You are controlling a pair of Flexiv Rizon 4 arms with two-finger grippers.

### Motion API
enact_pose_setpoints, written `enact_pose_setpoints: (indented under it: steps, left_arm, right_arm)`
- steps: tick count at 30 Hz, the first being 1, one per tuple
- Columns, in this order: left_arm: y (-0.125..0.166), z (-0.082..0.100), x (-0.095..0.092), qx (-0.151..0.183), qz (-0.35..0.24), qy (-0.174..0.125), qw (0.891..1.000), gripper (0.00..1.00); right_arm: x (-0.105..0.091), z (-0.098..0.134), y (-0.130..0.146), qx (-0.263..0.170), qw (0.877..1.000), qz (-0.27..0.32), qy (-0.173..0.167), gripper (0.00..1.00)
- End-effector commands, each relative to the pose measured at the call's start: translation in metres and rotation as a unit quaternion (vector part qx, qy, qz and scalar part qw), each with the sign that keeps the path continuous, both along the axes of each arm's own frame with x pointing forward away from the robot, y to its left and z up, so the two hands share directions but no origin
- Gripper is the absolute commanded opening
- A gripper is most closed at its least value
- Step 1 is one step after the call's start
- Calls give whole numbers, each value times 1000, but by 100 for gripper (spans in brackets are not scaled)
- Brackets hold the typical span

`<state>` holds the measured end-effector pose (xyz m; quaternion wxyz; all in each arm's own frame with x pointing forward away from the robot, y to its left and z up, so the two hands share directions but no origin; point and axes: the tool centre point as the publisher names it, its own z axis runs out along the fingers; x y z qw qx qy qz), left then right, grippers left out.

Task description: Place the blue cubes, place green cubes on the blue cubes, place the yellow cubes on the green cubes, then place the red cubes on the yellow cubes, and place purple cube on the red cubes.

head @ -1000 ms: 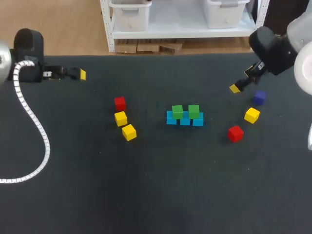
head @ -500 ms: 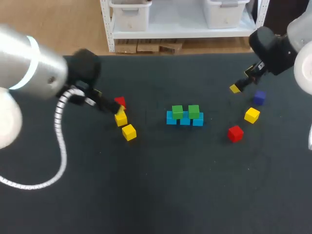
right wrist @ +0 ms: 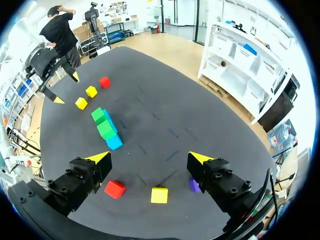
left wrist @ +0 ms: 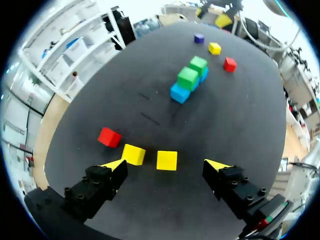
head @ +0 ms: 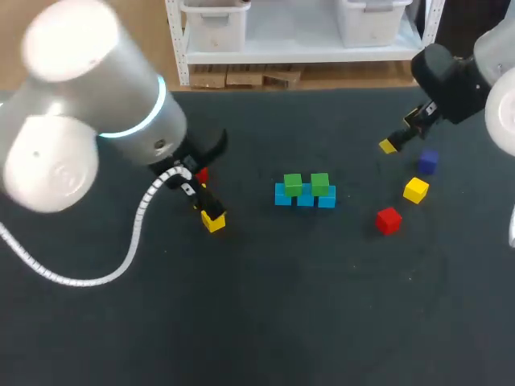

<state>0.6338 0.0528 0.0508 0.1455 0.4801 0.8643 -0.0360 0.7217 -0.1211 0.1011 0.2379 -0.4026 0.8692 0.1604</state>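
**Two tiers built, both sets of fingers spread wide**

The blue cubes (head: 304, 197) lie in a short row at the middle of the desk (head: 265, 314). Two green cubes (head: 293, 184) sit on top of them, side by side.

At about 9 o'clock from the row is the left red cube (left wrist: 109, 137), with the two left yellow cubes (left wrist: 133, 154) toward 8 o'clock. The left gripper (left wrist: 166, 164) hangs over this group with its fingers wide apart and holding nothing. One yellow cube lies between them, the other just beside one fingertip. From the head view the left arm (head: 105, 137) covers most of the group.

On the other side, the right yellow cube (head: 416, 190) is at 3 o'clock from the row. The right red cube (head: 389, 219) is at 4 o'clock and the purple cube (head: 427, 161) at 2 o'clock. The right gripper (right wrist: 150, 159) hovers above these three, fingers wide and empty.
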Motion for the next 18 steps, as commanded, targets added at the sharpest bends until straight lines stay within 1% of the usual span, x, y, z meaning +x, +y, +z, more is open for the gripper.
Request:
enact_pose_setpoints:
  steps: [1, 3, 7, 8, 9, 11, 16, 18]
  left_arm:
    - [-11, -18, 21, 78, 1, 72, 994, 100]
    - [-12, -24, 23, 87, 7, 76, 993, 100]
    - [-12, -28, 24, 85, 15, 97, 991, 100]
    - [-12, -29, 23, 89, 14, 103, 991, 94]
    - [-12, -30, 22, 93, 12, 107, 990, 94]
    - [-12, -30, 17, 99, -1, 114, 989, 100]
    - [-12, -29, 9, 115, -11, 117, 986, 100]
    - [-11, -29, 7, 116, -10, 117, 986, 100]
  right_arm:
    - [0, 0, 0, 0, 1000, 0, 0, 100]
    - [0, 0, 0, 0, 1000, 0, 0, 100]
    - [0, 0, 0, 0, 1000, 0, 0, 100]
    - [0, 0, 0, 0, 1000, 0, 0, 100]
    - [0, 0, 0, 0, 1000, 0, 0, 100]
    - [0, 0, 0, 0, 1000, 0, 0, 100]
    - [0, 0, 0, 0, 1000, 0, 0, 100]
    - [0, 0, 0, 0, 1000, 0, 0, 100]
